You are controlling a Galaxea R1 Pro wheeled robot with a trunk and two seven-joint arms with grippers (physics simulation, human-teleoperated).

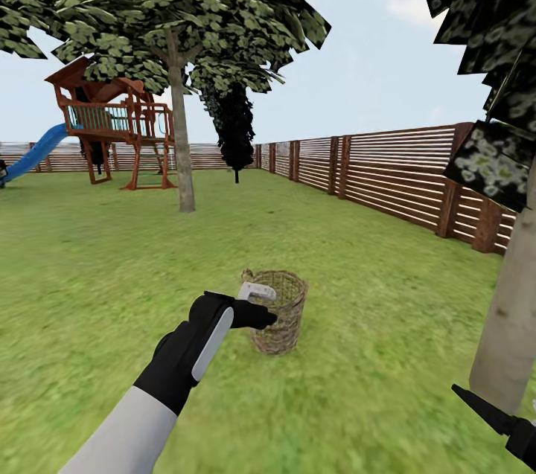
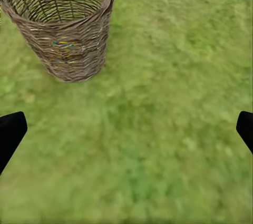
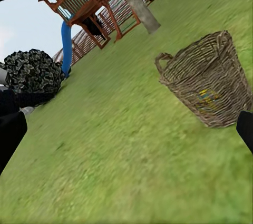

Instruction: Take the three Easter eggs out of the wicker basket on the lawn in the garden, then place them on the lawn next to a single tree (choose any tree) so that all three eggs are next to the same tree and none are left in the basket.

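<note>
The left claw (image 1: 257, 303), fingers spread apart and empty, hovers just beside the wicker basket (image 1: 277, 310) on the lawn (image 1: 112, 273); it should centre over the rim, then descend toward the eggs glimpsed through the weave.

upright on the lawn (image 1: 112, 273): brown open-weave wicker basket (image 1: 281, 314), yellow egg colours (image 2: 64, 45) glinting through its weave, pale-trunked tree (image 1: 182, 146) well beyond.
</note>
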